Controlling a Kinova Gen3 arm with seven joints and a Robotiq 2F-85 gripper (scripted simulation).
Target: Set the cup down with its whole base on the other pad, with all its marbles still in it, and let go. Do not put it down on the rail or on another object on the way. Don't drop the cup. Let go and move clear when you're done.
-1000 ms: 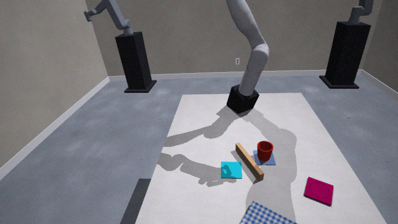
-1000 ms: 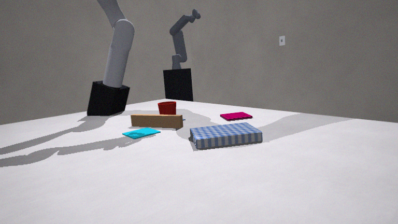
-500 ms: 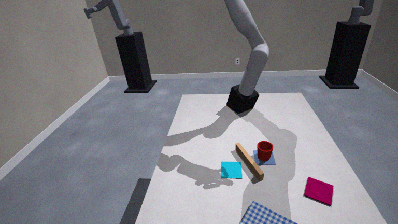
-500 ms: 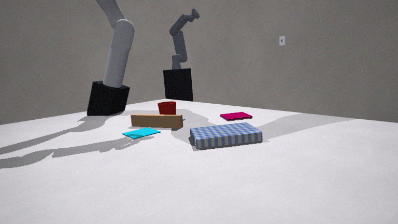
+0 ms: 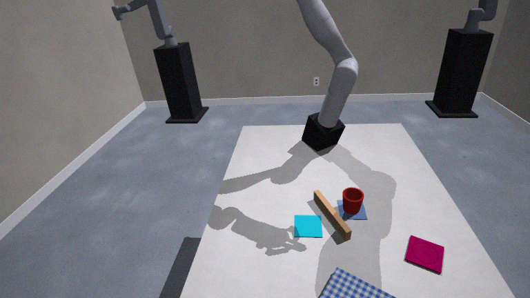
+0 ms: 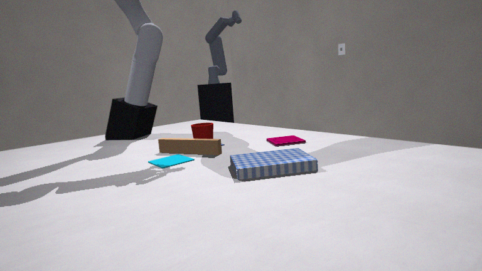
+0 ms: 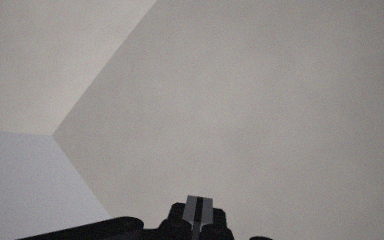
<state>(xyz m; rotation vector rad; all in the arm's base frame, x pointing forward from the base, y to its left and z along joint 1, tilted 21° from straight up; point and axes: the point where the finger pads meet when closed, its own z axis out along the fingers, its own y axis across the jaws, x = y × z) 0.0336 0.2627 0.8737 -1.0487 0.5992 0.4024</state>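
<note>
The red cup [image 5: 352, 199] stands upright on the dull blue pad [image 5: 357, 212], its whole base on it, just beyond the wooden rail [image 5: 332, 214] as seen from the cyan pad [image 5: 308, 225]. The rail lies slantwise between the two pads, its long axis running from the arm's base [image 5: 312, 140] side toward the checked box [image 6: 273, 163]; so the cyan pad, the likely goal, lies straight across the rail from the cup.

The pincer [image 7: 198, 220] is high above all this, out of both room views; the wrist view shows only its two pads pressed together against bare walls, with nothing between them. It is fully closed and holds nothing. It seems to point away from the surface, though the wrist view gives little to judge by.

So the cup lies well below the pincer, which must turn downward, open, and descend on the cup's side of the rail. Whether marbles are inside cannot be made out.
</note>
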